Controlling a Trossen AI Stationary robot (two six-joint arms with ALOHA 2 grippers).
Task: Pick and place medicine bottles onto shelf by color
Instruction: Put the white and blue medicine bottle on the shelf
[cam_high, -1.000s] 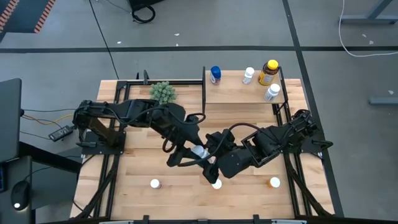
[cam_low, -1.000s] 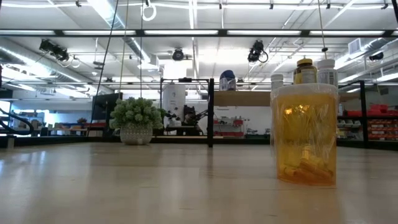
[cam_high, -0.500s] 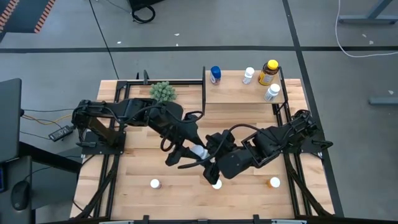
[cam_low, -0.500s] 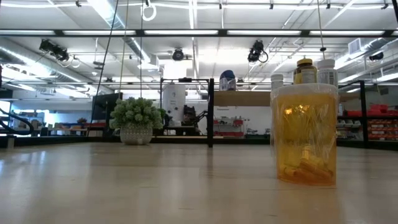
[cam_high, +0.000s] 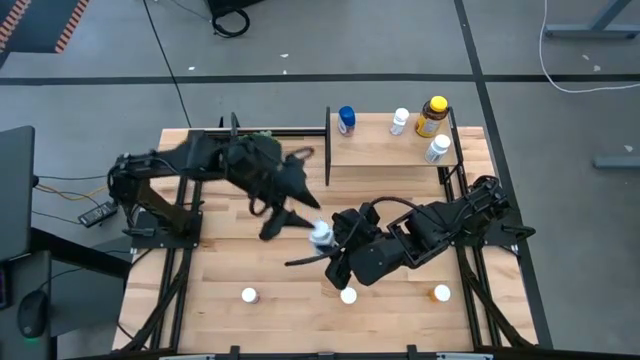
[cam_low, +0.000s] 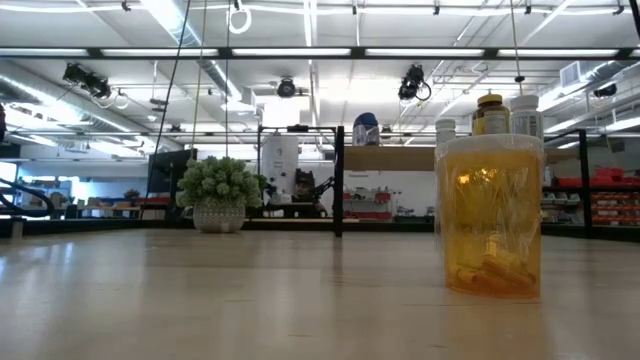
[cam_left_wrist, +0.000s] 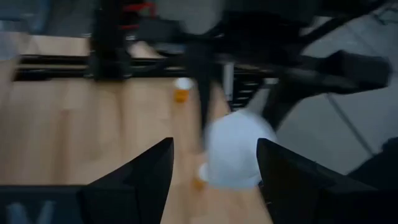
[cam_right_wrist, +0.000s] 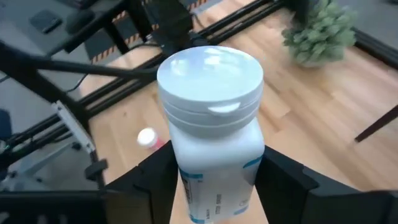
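A white medicine bottle (cam_right_wrist: 211, 143) with a white cap and a blue-printed label hangs above the middle of the table, between the fingers of my right gripper (cam_right_wrist: 214, 171), which is shut on it; the high view shows this bottle (cam_high: 322, 237) at my right gripper (cam_high: 332, 246). My left gripper (cam_high: 290, 212) stands open a little to the far left of it, holding nothing; in its wrist view the bottle (cam_left_wrist: 233, 152) is a blur ahead of its fingers. The shelf (cam_high: 385, 150) at the far right carries a blue bottle (cam_high: 346, 120), two white ones and an amber one (cam_high: 432, 116). My right gripper pinches the white bottle's body just below the cap (cam_right_wrist: 186, 168) between its two fingers (cam_right_wrist: 146, 183), one on each side. The fingers come from the table's right, slanting down. The bottle is lifted clear of the table, cap up.
Two white-capped bottles (cam_high: 249, 295) (cam_high: 348, 295) and an orange one (cam_high: 441, 293) stand near the front edge; the orange one (cam_low: 490, 215) fills the low view's right. A green plant (cam_high: 262, 140) sits at the far left, beside the shelf's black upright (cam_high: 327, 145).
My left gripper has let go of the white bottle and drawn back toward the table's far left, rising a little. The bottle stays in the air at my right gripper, which has kept its place.
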